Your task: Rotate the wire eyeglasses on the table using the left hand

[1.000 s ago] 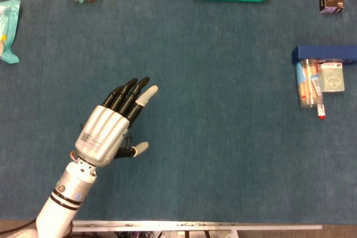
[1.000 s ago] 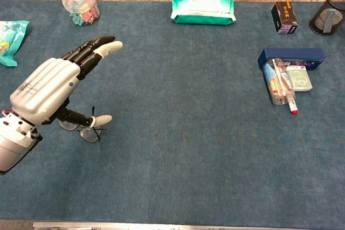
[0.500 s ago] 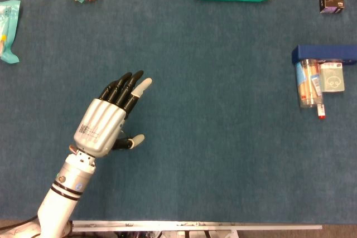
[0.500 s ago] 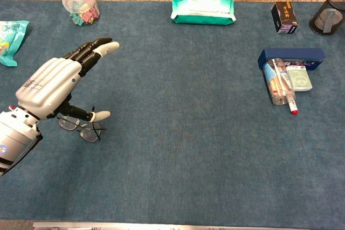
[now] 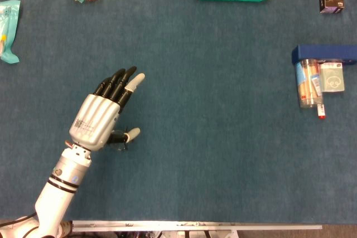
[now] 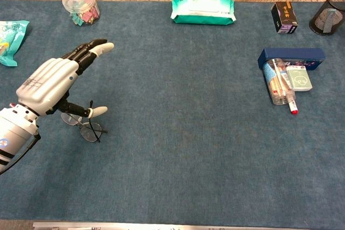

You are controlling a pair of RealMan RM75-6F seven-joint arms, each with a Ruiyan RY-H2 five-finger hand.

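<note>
The left hand (image 6: 51,82) is hanging over the glasses (image 6: 82,127) with its long fingers (image 6: 89,51) stretched flat and close together, pointing away from the robot, and its thumb (image 6: 91,112) reaching down beside the frame. Whether the thumb is touching the wire I cannot tell; nothing is plainly pinched, so the hand is reading as spread and empty. Over the last second it has been sliding toward the robot's left and away from the near edge, and the glasses, lying on the blue table (image 6: 178,133) just under the palm, seem to be turning a little with it. In the head view the hand (image 5: 100,118) is hiding nearly all of the frame. My judgement is that the rotation is under way or nearly finished. The right hand is showing in neither view.
</note>
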